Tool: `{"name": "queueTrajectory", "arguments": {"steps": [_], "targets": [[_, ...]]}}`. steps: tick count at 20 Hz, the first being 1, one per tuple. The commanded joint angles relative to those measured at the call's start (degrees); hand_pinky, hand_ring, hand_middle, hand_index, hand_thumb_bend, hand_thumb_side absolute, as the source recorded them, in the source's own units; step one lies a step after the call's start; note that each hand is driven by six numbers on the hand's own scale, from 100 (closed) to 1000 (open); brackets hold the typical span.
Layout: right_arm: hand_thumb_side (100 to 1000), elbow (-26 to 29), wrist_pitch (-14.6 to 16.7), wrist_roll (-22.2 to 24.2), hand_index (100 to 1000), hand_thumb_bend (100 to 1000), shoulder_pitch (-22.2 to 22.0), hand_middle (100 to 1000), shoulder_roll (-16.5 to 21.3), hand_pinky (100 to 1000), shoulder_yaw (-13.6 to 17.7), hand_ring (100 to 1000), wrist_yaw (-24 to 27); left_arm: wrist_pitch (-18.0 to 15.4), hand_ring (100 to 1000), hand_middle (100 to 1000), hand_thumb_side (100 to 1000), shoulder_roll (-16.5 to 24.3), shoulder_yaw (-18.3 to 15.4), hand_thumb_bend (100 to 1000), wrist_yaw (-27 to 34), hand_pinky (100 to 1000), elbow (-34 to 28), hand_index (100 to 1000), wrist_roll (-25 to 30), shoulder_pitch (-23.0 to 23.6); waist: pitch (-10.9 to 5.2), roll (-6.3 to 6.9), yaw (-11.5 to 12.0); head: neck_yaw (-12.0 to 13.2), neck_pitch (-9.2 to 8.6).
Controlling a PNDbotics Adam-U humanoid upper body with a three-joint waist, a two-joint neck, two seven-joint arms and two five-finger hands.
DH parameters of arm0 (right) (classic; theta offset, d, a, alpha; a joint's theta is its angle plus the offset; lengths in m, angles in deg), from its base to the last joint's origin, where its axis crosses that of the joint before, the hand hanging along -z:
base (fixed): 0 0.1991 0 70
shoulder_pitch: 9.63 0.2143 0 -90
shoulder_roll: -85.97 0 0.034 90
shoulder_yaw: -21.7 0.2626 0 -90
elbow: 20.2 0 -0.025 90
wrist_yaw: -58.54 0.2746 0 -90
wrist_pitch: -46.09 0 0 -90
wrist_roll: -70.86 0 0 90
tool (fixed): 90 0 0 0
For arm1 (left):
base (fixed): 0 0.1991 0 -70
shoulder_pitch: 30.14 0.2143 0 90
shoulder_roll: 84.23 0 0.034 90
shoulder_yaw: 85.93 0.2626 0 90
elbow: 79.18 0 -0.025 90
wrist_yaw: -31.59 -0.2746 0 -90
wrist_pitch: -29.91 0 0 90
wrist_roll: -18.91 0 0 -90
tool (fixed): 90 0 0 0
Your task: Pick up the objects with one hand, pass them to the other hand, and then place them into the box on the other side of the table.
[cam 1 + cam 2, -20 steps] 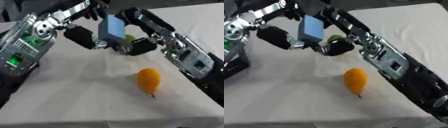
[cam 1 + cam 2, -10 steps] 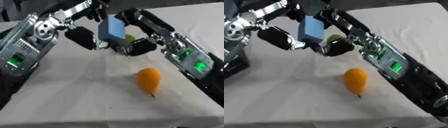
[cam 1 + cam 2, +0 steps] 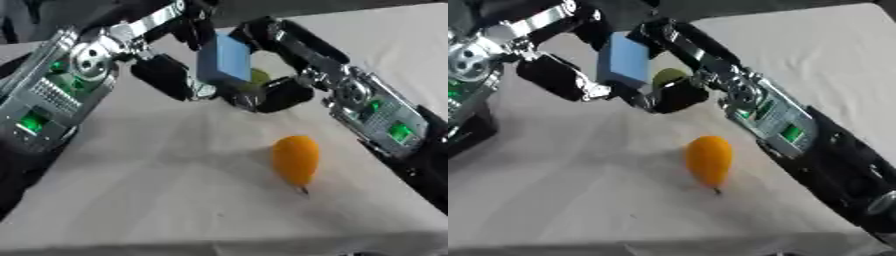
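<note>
Both hands meet above the far middle of the white-clothed worktop (image 3: 157, 200), and between them sits a blue block (image 3: 224, 64), upright and lifted clear of the cloth. The left hand (image 3: 166, 76) comes in from the left with dark curled fingers (image 3: 194, 36) at the block's left side; the right hand (image 3: 278, 92) reaches in from the right, its fingers curled against the block's lower right side. How much of the block each hand bears cannot be told, since the black fingers blur into one another where they overlap, and the block's lower edge is hidden behind them. Just behind the block, in the gap between it and the right hand, a small yellow-green round thing (image 3: 668, 77) shows only in part; whether it lies on the cloth or touches either hand cannot be made out. An orange, egg-shaped fruit (image 3: 295, 159) with a short dark stem at its near end lies alone on the cloth, nearer the camera and well apart from both hands. Both forearms are cut off at the picture edges, with small green lights on their silver casings. No readable writing or label shows anywhere.
</note>
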Motion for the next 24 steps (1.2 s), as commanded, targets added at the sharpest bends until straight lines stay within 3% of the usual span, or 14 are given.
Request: {"name": "queueTrajectory", "arguments": {"steps": [1, 7, 14, 16, 24], "targets": [[100, 2.0, 0.4, 0.0, 536, 362, 1.0, 478, 0.2, 735, -0.1, 669, -0.2, 0.1, 611, 529, 100, -0.5, 0.0, 472, -0.4, 759, -0.1, 425, 0.3, -1.2, -0.1, 0.52, 0.0, 0.0, -0.23], [100, 1.5, -0.1, 0.1, 559, 391, 0.9, 493, 0.1, 734, -0.3, 677, -0.4, 0.1, 599, 511, 100, -0.3, 0.0, 484, -0.7, 750, -0.4, 419, 1.0, -1.1, -0.11, 0.52, 0.0, 0.1, -0.19], [100, 0.6, -2.1, 1.9, 649, 538, 0.6, 559, 0.0, 738, -0.3, 714, -1.6, 0.9, 572, 470, 100, 0.2, -0.2, 538, -1.0, 732, -0.9, 399, 0.9, -0.9, -0.21, 0.46, 0.1, 0.1, -0.29], [140, 0.4, -2.6, 2.6, 674, 579, 0.6, 583, 0.0, 741, -0.3, 725, -2.2, 1.3, 565, 464, 100, 0.2, -0.3, 555, -1.1, 727, -0.9, 403, 0.8, -0.8, -0.21, 0.45, 0.1, 0.1, -0.3], [172, -0.2, -3.7, 3.8, 722, 616, 0.3, 620, -0.1, 741, 0.0, 743, -3.3, 2.5, 557, 452, 100, 0.4, -0.5, 579, -1.5, 715, -0.7, 430, 0.9, -0.6, -0.24, 0.47, 0.0, 0.2, -0.45]]}}
